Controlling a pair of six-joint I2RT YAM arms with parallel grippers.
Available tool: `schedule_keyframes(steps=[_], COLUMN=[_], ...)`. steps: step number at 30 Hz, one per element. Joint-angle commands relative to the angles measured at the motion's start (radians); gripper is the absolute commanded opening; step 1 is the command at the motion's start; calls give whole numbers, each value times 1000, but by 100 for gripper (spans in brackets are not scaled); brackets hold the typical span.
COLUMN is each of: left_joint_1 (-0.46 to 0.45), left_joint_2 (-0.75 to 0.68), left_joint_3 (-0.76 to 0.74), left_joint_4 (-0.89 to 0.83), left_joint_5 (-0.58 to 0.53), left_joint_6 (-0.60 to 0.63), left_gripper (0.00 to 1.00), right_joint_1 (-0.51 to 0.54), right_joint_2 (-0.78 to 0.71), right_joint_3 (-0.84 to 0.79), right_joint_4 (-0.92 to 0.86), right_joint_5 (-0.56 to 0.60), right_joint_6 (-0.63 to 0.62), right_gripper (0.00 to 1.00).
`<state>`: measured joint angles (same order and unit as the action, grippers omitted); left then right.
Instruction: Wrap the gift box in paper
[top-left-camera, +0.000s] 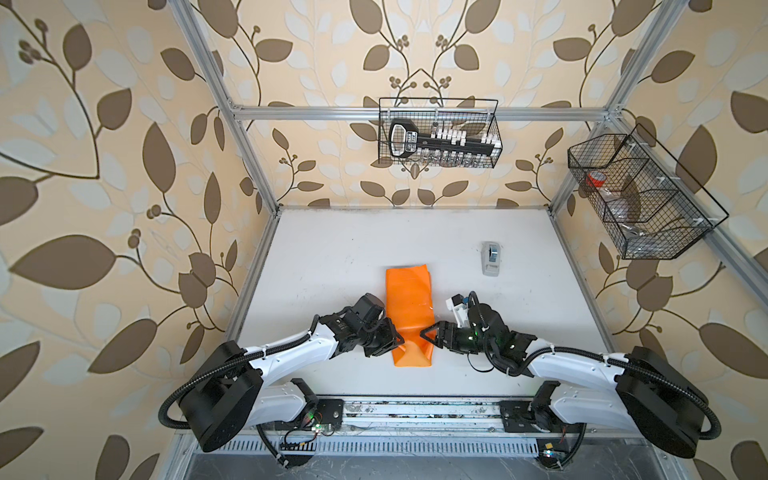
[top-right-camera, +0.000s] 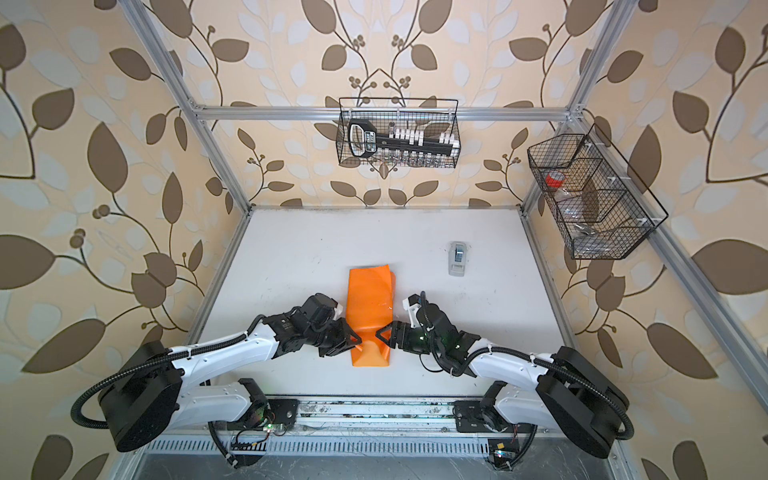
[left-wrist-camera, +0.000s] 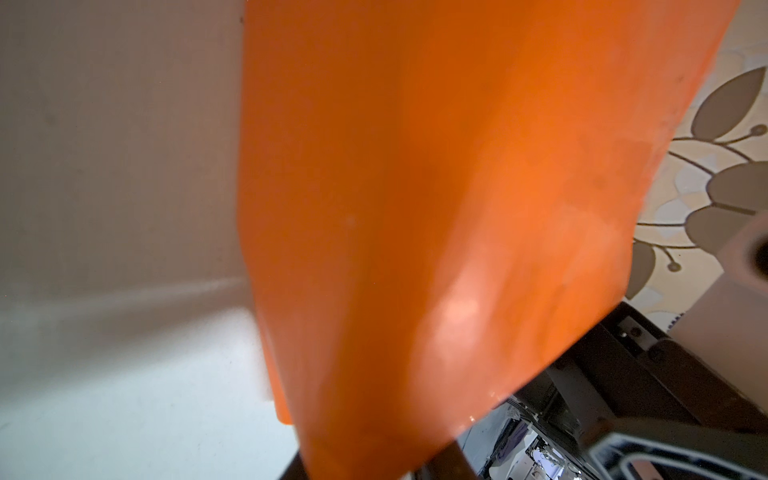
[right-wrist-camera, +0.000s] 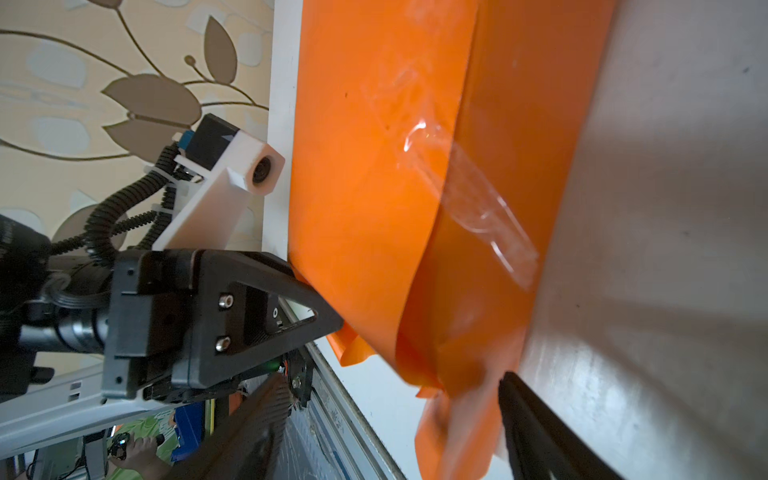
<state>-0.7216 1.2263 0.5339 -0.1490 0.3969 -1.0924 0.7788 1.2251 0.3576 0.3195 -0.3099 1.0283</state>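
Grippers number two: left gripper (top-left-camera: 399, 340) pinches the one orange paper (top-left-camera: 409, 303), right gripper (top-left-camera: 426, 333) holds its fingers apart.

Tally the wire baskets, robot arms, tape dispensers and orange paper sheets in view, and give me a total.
Wire baskets: 2
Robot arms: 2
Tape dispenser: 1
Orange paper sheet: 1
Total: 6

2 arms reach inward, low. Left gripper (top-left-camera: 398, 338) pinches paper (top-left-camera: 409, 299); right gripper (top-left-camera: 427, 333) jaws wide apart.
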Motion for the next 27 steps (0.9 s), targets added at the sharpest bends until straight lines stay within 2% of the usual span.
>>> schedule_keyframes(steps=[1, 7, 9, 14, 17, 20, 24, 27], left_joint_1=[-9, -9, -9, -9, -9, -9, -9, -9], left_joint_2=[-22, -30, -30, -30, -30, -35, -58, -87], left_joint_3=[10, 5, 2, 1, 1, 3, 9, 17], left_joint_4=[9, -1, -1, -1, -1, -7, -13, -32], left_joint_5=[29, 34, 34, 33, 33, 34, 34, 23], left_joint_6=[6, 9, 11, 12, 12, 14, 14, 23], left_gripper=[27, 28, 29, 28, 28, 29, 39, 62], right_joint_1=[9, 13, 13, 11, 8, 7, 8, 6], right_joint_2=[24, 37, 35, 42, 69, 96, 121, 127], right_joint_3=[26, 35, 38, 39, 48, 58, 61, 57], right_joint_4=[34, 63, 69, 70, 80, 98, 110, 110], right_joint_5=[0, 21, 27, 62, 60, 55, 60, 67], right_joint_6=[40, 79, 87, 122, 132, 142, 157, 161], right_gripper=[77, 74, 79, 83, 83, 77, 65, 61])
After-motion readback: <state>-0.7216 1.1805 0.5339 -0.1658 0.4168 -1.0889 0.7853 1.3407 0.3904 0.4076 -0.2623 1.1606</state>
